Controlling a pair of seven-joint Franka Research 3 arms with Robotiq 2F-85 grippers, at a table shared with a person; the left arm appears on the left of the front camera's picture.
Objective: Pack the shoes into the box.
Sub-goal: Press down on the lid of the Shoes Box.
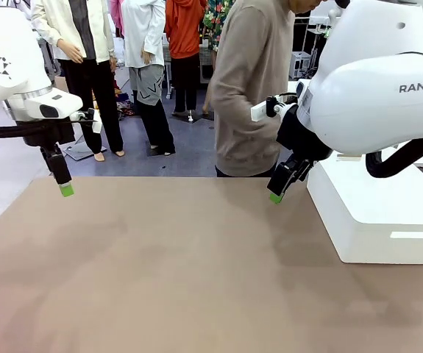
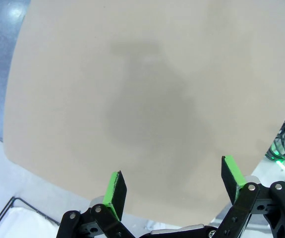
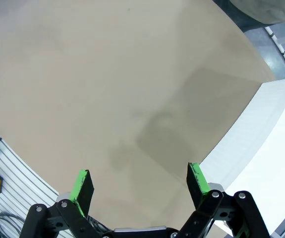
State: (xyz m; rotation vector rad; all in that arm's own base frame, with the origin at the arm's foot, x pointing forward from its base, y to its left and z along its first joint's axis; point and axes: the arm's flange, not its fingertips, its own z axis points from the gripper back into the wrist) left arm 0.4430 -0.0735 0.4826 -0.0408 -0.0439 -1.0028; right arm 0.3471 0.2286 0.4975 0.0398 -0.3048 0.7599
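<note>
The big brown table (image 1: 160,272) lies flat under both hands. A person (image 1: 249,88) in a tan top stands at the far side of the table, just behind the right hand. A big white block (image 1: 377,217) sits on the table close beside the right hand, on its outer side. The left hand (image 1: 62,180) hangs over the far left part of the table, and its two green fingers (image 2: 115,191) stand wide apart with nothing between them. The right hand (image 1: 279,190) hangs well above the table, and its green fingers (image 3: 82,187) are wide apart too, holding nothing. I cannot tell where the shoes and the box are.
</note>
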